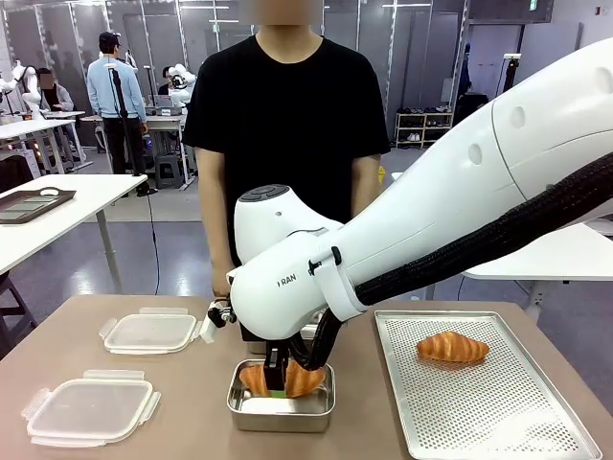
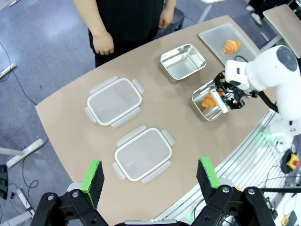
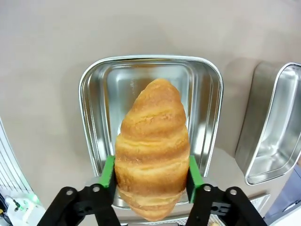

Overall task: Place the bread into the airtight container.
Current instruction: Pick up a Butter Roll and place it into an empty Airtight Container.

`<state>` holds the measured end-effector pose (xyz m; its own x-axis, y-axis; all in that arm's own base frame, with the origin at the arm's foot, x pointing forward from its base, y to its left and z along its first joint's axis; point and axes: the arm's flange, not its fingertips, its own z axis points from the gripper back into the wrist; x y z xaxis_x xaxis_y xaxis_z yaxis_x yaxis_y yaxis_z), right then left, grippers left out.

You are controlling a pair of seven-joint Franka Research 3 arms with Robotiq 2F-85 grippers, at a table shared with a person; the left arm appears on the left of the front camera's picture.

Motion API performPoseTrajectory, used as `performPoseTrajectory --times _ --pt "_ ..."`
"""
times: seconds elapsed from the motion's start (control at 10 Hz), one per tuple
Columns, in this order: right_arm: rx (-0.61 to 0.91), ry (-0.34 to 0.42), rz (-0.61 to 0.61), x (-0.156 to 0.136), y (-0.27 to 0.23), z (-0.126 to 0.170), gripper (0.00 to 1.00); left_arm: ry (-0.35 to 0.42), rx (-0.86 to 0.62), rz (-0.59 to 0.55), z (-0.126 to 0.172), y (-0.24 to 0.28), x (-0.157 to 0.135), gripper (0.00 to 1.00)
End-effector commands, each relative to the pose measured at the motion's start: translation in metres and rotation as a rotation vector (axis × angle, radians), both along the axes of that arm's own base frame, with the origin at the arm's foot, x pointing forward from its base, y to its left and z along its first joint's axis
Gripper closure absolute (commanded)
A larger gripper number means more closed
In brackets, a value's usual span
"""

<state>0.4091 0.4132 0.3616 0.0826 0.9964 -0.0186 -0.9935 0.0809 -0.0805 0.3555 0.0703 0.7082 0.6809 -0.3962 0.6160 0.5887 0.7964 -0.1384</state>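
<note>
At the near edge of the table [image 1: 192,388], about midway along: an open steel container [image 3: 94,117] with the croissant [image 3: 153,141] lengthwise over its floor; reached from above by the right gripper [image 3: 151,170], on an arm crossing in from the table's right side. Green pads [image 3: 108,172] either side of the croissant's thick end, hard up against its flanks, jaws parted about as wide as the bread; cannot tell whether pressing on it or merely flanking it; cannot tell either whether resting on the container's bottom or hanging just above it.

Just beyond, toward the far edge: a second steel container [image 2: 182,61], nothing in it. Along the right end of the table: a perforated metal tray [image 1: 479,417] with another croissant [image 1: 452,347] lying near its far edge. At the left end: two clear lids with white clip rims, one lid [image 1: 88,410] at the near left corner, the other lid [image 1: 148,333] farther in, well apart from the containers.

High over the near edge: the left gripper [image 2: 149,165], fingers spread wide, nothing between them.

At the far edge: a person in a black top, one hand [image 2: 103,44] loosely curled, clear of the table.
</note>
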Motion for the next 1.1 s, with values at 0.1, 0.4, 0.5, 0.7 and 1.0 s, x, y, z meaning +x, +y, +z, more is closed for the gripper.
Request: performPoseTrajectory --times 0.1,0.4,0.5,0.7,1.0 --pt "-0.006 -0.023 -0.038 0.0012 0.0027 0.0041 0.01 -0.001 0.000 -0.009 0.0006 -0.0001 -0.0013 0.00" --pt "0.038 -0.006 -0.071 0.0028 -0.0031 0.0070 0.00 -0.001 0.000 -0.009 0.0006 -0.0001 -0.0013 0.00" --pt "0.009 -0.007 -0.013 0.0034 0.0005 0.0048 0.00 -0.001 0.000 -0.009 0.0006 -0.0001 -0.0013 0.00" --pt "0.009 -0.007 -0.013 0.0034 0.0005 0.0048 0.00 -0.001 0.000 -0.009 0.0006 -0.0001 -0.0013 0.00" --pt "0.009 -0.007 -0.013 0.0034 0.0005 0.0048 0.00 -0.001 0.000 -0.009 0.0006 -0.0001 -0.0013 0.00"
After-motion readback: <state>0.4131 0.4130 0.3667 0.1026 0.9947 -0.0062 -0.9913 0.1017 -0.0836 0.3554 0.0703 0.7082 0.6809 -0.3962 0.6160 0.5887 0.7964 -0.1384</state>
